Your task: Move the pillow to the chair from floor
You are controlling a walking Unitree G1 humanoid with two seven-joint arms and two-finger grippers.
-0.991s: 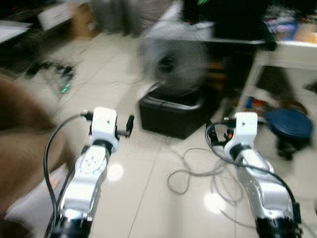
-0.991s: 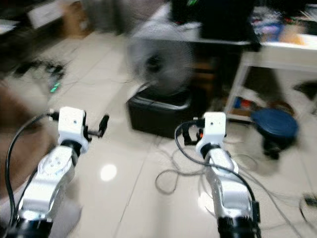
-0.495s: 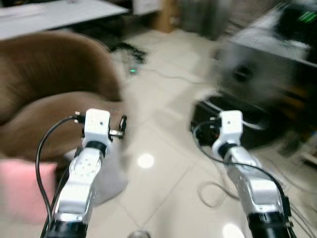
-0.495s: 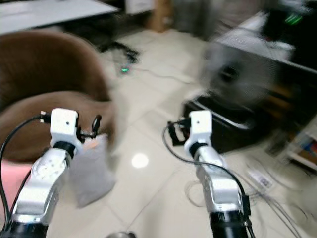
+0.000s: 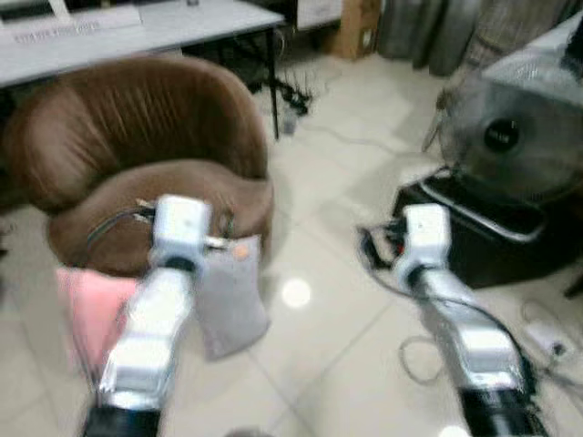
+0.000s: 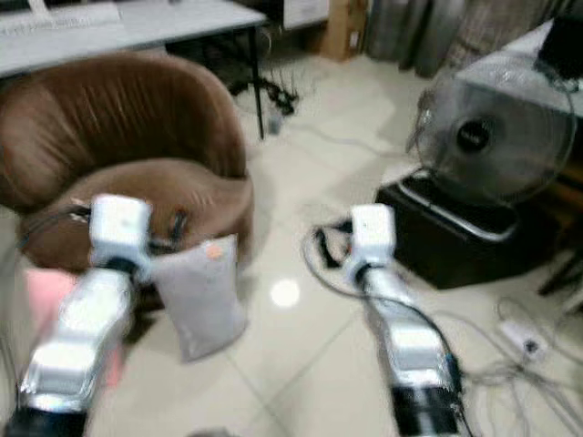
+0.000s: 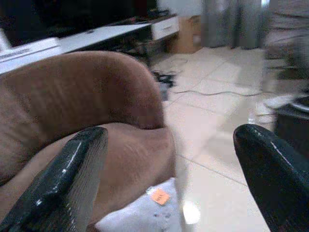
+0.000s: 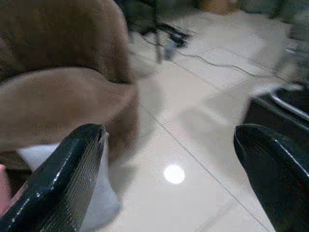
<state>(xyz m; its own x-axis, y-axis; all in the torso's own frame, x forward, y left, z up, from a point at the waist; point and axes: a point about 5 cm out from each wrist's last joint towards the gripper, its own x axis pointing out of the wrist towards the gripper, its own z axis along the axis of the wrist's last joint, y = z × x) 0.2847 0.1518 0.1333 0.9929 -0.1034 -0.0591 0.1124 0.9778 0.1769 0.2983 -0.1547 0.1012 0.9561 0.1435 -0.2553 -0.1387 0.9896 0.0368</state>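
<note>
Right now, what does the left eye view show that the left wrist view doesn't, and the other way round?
Left eye view alone: both silver arms, the fan on its black box, a pink thing beside the chair, and the whole grey pillow leaning against the chair's front on the floor.

Left wrist view alone: the left gripper with its two black fingers wide apart, and a white cabinet at the back.

Both: the brown chair, the pillow's orange tag, the white table and the tiled floor.

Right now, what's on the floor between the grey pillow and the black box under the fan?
Bare glossy tile with a light reflection, in the right eye view, between the pillow and the black box.
</note>
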